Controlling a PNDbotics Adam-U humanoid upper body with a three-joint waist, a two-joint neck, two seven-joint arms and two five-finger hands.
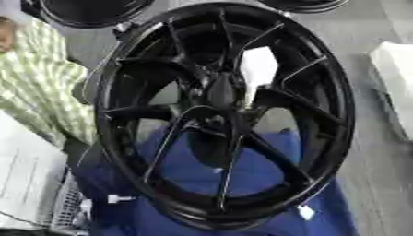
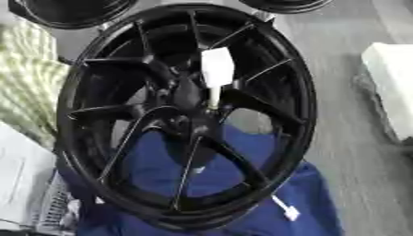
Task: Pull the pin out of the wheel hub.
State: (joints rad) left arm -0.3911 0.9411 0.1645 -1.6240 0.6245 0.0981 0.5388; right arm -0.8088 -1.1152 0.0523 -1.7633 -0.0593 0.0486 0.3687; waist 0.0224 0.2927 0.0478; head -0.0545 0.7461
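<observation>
Judged light and stiff: white pin in heavy black wheel hub, best pinched at its broad head; no hand visible, state unknown.

grey floor underfoot; blue cloth spread over it, bearing black wheel hub tilted upright. white box-like object resting on floor at right.

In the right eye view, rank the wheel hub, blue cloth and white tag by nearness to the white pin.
No hand shows.
1. Wheel hub, centre, at the lower end of the white pin.
2. Blue cloth, below, behind the spokes.
3. White tag, lower right.
</observation>
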